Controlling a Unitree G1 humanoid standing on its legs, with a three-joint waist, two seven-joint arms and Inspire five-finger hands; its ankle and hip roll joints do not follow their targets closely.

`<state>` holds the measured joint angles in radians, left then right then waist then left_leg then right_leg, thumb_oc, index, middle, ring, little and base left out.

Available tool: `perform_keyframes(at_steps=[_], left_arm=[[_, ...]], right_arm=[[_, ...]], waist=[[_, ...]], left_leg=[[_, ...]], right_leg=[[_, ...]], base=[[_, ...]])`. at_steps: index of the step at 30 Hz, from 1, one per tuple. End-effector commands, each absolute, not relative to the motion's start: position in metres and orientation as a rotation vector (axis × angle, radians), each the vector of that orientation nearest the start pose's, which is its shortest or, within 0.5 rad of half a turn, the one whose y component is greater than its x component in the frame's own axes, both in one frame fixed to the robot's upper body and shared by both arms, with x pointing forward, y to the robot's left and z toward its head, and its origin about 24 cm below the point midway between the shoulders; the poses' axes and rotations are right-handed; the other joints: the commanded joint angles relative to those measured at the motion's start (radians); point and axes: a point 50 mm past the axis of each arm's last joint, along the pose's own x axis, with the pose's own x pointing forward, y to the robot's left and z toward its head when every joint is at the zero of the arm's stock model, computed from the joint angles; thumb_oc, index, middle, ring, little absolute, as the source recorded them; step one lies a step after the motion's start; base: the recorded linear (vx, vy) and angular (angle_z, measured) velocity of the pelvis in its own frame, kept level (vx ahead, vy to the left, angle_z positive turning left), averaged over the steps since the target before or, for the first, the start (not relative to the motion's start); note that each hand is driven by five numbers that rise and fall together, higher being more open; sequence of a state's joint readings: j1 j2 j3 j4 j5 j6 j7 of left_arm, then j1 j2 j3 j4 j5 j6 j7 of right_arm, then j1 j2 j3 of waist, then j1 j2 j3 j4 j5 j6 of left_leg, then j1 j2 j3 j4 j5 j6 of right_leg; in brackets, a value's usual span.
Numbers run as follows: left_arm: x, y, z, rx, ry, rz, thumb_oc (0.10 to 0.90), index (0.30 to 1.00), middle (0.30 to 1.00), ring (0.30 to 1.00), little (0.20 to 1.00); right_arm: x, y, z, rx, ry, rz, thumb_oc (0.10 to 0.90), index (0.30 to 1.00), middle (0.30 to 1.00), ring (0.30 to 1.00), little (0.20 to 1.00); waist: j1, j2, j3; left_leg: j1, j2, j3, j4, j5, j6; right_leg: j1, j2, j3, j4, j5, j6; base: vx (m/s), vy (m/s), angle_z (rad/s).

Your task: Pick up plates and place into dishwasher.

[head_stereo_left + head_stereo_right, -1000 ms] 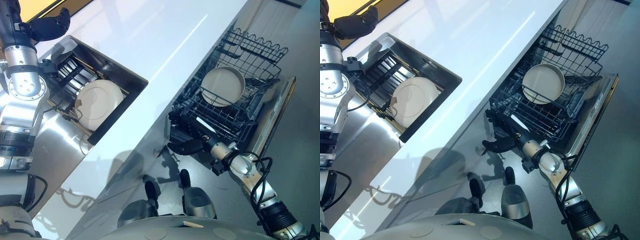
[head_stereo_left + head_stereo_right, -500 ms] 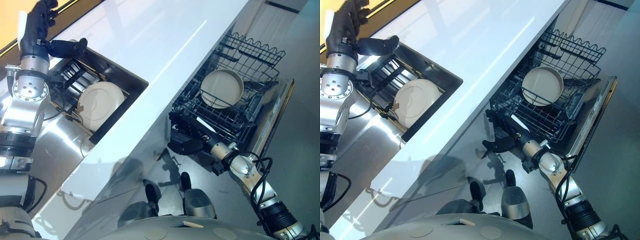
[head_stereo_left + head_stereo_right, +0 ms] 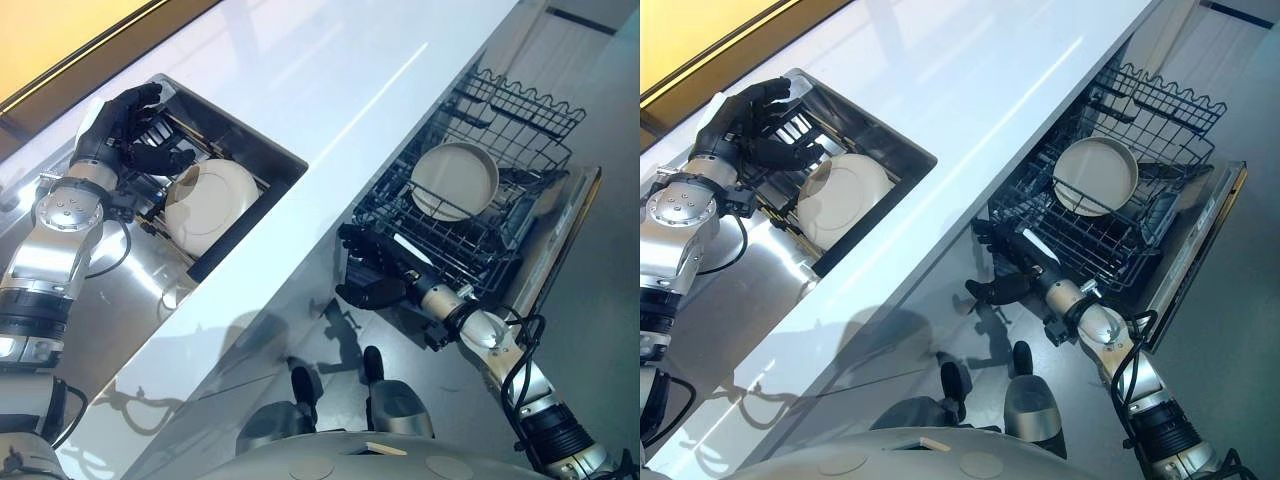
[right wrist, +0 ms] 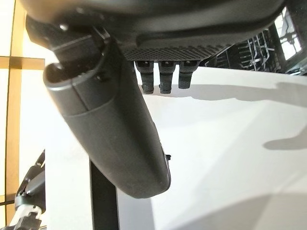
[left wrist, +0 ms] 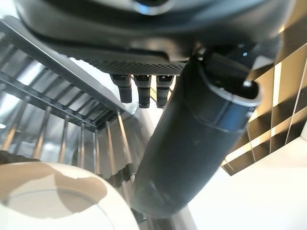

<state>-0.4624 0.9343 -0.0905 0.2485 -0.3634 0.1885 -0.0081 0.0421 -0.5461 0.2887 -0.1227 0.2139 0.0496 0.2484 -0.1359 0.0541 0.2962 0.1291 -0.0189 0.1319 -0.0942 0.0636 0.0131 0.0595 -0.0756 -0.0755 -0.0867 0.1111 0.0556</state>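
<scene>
Round cream glazed plate (image 3: 208, 198) in the sink's wire rack (image 3: 160, 170); left hand (image 3: 120, 135) spread wide above, right hand (image 3: 372, 292) relaxed, empty.

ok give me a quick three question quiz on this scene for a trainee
1. True or false: the left hand already grips the plate in the sink.
2. Where does the other plate sit?
A. on the counter
B. in the dishwasher rack
C. on the floor
3. Fill in: the right hand hangs below the edge of the ____.

Key:
1. False; its fingers are spread above the sink rack, apart from the plate.
2. B
3. counter
</scene>
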Motion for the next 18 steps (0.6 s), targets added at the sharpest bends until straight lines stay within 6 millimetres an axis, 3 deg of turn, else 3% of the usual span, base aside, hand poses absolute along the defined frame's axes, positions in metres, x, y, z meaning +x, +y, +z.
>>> perform_keyframes(at_steps=[1,9,18], left_arm=[[0.31,0.324,0.246,0.665,-0.198,0.207,0.8,0.9,0.9,0.9,0.9],[0.313,0.319,0.217,0.656,-0.042,0.086,0.8,0.9,0.9,0.9,0.9],[0.321,0.303,0.185,0.603,0.066,-0.021,0.8,0.9,0.9,0.9,0.9]], right_arm=[[0.232,-0.151,0.084,-0.287,-0.098,0.616,0.8,0.9,0.9,0.9,0.9],[0.232,-0.15,0.084,-0.279,-0.087,0.621,0.8,0.9,0.9,0.9,0.9],[0.236,-0.15,0.088,-0.305,-0.098,0.629,0.8,0.9,0.9,0.9,0.9]], waist=[[0.004,0.035,-0.111],[0.002,0.04,-0.105],[-0.014,0.063,-0.067]], left_leg=[[-0.014,-0.075,0.027,0.051,-0.12,0.014],[-0.014,-0.077,0.027,0.046,-0.114,0.014],[-0.04,-0.089,0.028,0.045,-0.105,0.018]], right_leg=[[-0.016,0.052,-0.018,0.14,-0.168,0.056],[-0.02,0.049,-0.02,0.142,-0.164,0.058],[-0.059,0.043,-0.004,0.162,-0.162,0.062]], base=[[0.0,0.0,0.0],[0.0,0.0,0.0],[0.0,0.0,0.0]])
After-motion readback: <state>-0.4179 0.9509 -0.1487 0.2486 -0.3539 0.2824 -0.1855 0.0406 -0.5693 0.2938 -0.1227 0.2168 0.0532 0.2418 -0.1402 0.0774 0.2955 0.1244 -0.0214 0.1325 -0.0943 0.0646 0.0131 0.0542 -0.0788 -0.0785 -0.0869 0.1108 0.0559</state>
